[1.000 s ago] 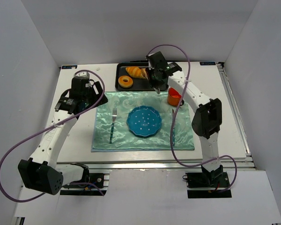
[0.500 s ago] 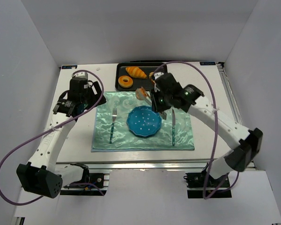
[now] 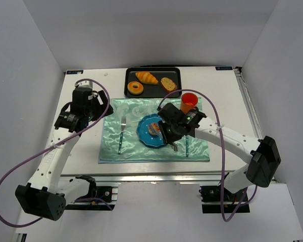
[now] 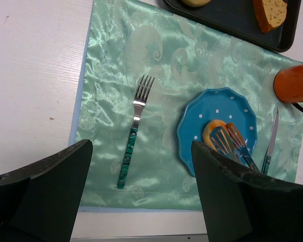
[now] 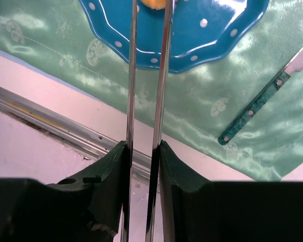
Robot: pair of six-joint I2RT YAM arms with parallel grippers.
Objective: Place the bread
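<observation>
Right gripper (image 5: 142, 146) clamped on tongs (image 5: 132, 75), bread (image 4: 214, 133) over plate (image 4: 197, 116) centre — lower, then ease open; left gripper (image 4: 141, 146) wide, empty.

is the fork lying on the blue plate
No, the fork lies on the green placemat beside the blue plate, not touching it.

no legible text, labels, numbers or signs anywhere
</observation>
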